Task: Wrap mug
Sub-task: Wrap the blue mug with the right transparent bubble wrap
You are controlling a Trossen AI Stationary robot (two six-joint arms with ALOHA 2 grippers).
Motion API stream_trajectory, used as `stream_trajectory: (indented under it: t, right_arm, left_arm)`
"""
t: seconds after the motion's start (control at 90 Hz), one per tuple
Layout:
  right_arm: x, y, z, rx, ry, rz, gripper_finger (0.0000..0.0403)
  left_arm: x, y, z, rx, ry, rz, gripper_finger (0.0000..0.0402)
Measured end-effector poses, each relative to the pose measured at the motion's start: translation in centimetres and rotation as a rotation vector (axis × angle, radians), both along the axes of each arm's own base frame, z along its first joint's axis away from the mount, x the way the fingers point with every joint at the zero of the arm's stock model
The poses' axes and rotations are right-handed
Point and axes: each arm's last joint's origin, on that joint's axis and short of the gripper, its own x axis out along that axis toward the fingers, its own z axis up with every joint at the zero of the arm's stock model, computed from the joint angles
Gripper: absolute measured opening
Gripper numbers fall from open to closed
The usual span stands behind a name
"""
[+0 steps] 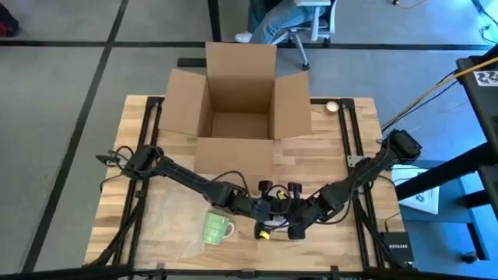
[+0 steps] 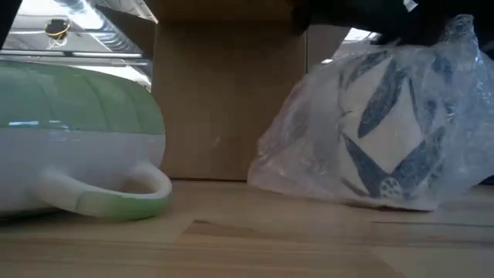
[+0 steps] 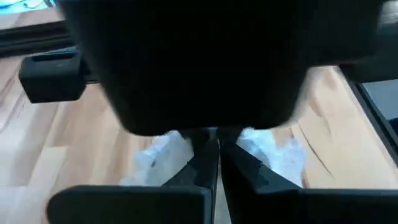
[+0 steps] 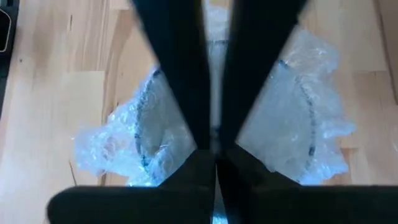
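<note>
From above, both grippers are seen meeting near the table's (image 1: 327, 148) front edge: the left gripper (image 1: 261, 208) and the right gripper (image 1: 289, 225) nearly touch over a bubble-wrapped bundle. Just beside the left gripper, on its outer side, the mug (image 1: 217, 227) lies beside a clear bubble-wrap sheet (image 1: 167, 214). Behind both grippers the open cardboard box (image 1: 237, 109) takes up the far middle of the table; bare wood is left to either side. NETGEAR can be read on the black device at the near right corner.

At table height, the mug (image 2: 77, 139) is seen lying on its side, handle down, well apart from a bubble-wrapped patterned object (image 2: 378, 123), with the box wall (image 2: 224, 100) behind.

Through the left wrist camera, the fingers (image 3: 205, 168) are clenched together above crumpled wrap (image 3: 273, 152).

Through the right wrist camera, the fingers (image 4: 180, 81) are closed together above the wrapped bundle (image 4: 292, 118).
</note>
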Motion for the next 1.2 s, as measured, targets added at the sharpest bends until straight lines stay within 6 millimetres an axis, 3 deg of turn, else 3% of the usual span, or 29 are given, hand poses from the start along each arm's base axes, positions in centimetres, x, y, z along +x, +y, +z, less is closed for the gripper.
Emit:
stream_trajectory:
  t: [0.078,0.267,0.367,0.644,0.811,0.9,1.0,1.111,1.2]
  right_arm:
    - [0.0,0.0,0.0,-0.001,-0.001,0.004,0.0001]
    - [0.1,0.1,0.1,0.005,-0.016,0.001,0.0001]
    - [0.0,0.1,0.6,0.009,-0.018,0.005,0.0001]
    - [-0.2,-0.1,4.8,-0.024,0.006,0.023,0.0001]
    - [-1.5,-0.5,6.9,-0.135,0.101,-0.033,0.0001]
    - [-2.9,-0.8,6.6,-0.208,0.179,-0.087,0.0001]
    - [-4.3,-0.7,4.9,-0.258,0.246,-0.104,0.0001]
    - [-3.9,-0.1,2.5,-0.199,0.173,-0.076,0.0001]
    - [-3.2,0.3,2.1,-0.158,0.091,-0.04,0.0001]
  left_arm:
    - [0.0,0.8,-1.7,-0.004,0.047,0.025,0.0001]
    - [-0.4,1.5,-3.7,-0.075,0.056,0.058,0.0001]
    - [-0.5,1.4,-3.8,-0.085,0.051,0.063,0.0001]
    - [-0.4,0.9,-3.8,-0.095,0.024,0.045,0.0]
    - [-0.4,0.9,-3.9,-0.095,0.026,0.044,0.0]
    - [-0.4,0.9,-3.9,-0.096,0.027,0.044,0.0]
    - [-0.4,0.8,-3.9,-0.095,0.027,0.044,0.0]
    - [-0.4,0.8,-3.9,-0.097,0.022,0.043,0.0]
    - [-0.3,0.8,-3.8,-0.101,0.01,0.042,0.0]
